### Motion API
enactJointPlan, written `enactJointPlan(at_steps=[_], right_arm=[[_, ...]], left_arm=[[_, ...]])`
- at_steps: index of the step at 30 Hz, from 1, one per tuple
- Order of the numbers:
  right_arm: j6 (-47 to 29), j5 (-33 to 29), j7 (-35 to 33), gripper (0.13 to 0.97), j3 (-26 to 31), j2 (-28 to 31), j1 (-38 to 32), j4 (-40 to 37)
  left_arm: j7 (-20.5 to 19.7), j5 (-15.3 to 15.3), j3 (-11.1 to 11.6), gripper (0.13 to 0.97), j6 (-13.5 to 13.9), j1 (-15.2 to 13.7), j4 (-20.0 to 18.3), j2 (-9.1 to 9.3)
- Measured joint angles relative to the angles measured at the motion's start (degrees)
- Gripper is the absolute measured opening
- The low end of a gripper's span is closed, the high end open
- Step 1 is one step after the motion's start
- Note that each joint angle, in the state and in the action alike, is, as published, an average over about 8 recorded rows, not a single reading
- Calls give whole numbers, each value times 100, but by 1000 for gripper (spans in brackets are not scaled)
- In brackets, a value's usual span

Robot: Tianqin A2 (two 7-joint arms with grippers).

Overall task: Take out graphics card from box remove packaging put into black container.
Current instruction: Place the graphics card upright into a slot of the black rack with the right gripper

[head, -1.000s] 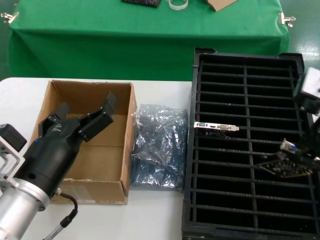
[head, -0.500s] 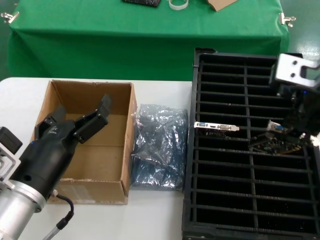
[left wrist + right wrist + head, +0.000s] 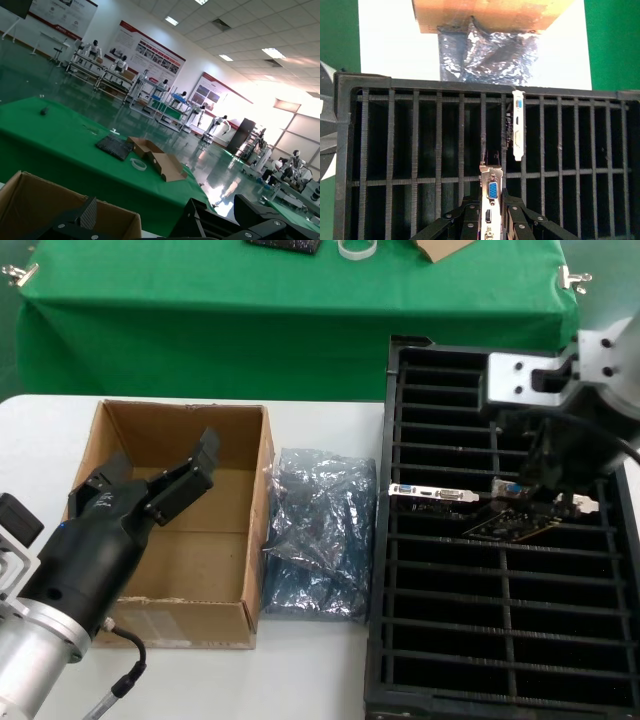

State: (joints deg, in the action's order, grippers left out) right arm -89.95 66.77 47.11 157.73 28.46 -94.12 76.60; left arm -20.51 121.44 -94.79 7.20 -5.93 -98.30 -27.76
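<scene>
The right tool (image 3: 530, 502) hangs over the black container (image 3: 420, 660), closed on a graphics card (image 3: 512, 524) whose long axis runs along the slot rows. Directly below lie open slots. Two cards in all (one already slotted (image 3: 432, 494)). The left tool (image 3: 160, 475), spread and empty, hovers over the one box (image 3: 250, 530); the packaging (image 3: 315, 535) lies between.

Count: 2 graphics cards (image 3: 512, 523) (image 3: 432, 494), 1 box (image 3: 170, 520), 1 black container (image 3: 500, 660), 1 pile of packaging (image 3: 315, 530), 2 tools (image 3: 160, 475) (image 3: 545, 495).
</scene>
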Motion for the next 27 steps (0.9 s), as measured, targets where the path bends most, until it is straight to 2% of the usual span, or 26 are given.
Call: enactJointPlan(at_steps=[27], right_arm=[[0,-8,-744,195,-1,-784,89,-1282]], left_arm=[[-79,-66,-87,966,-27,-197,241,-8]])
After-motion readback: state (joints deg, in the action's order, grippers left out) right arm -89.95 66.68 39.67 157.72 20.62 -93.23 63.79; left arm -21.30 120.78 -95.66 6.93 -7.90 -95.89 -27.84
